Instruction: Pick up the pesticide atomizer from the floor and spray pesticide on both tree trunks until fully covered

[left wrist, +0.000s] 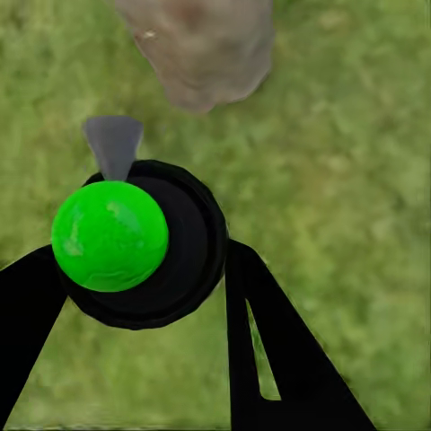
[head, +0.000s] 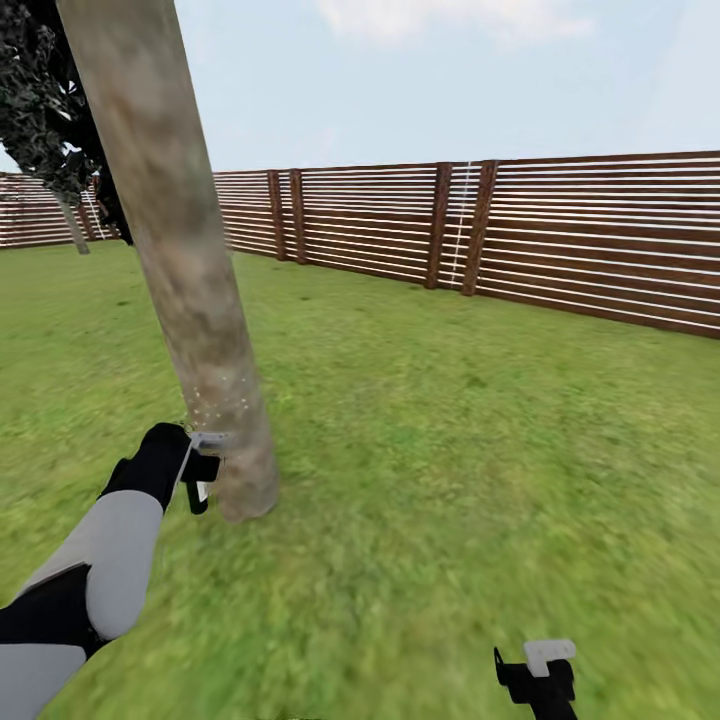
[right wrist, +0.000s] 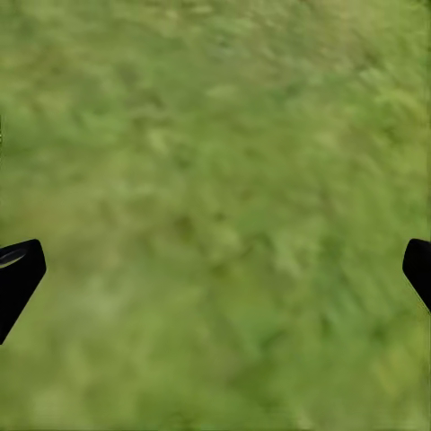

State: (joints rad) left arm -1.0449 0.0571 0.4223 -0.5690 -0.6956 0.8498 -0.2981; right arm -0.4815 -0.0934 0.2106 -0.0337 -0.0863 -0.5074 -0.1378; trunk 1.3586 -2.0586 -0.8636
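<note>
Left gripper (left wrist: 148, 278): fingers close on the atomizer (left wrist: 135, 247), nozzle toward the trunk (left wrist: 197, 49).
Right gripper (right wrist: 215, 269): fingers spread wide, nothing between, above grass (right wrist: 224, 162).

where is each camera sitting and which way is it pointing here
Head view: high on the robot, facing forward and down over lawn toward the fence; left arm and left gripper by the tree trunk, right gripper low.
Left wrist view: along the fingers clamping the green-capped atomizer, nozzle toward the trunk base.
Right wrist view: down at grass between open fingertips.
Head and left wrist views share the trunk.
</note>
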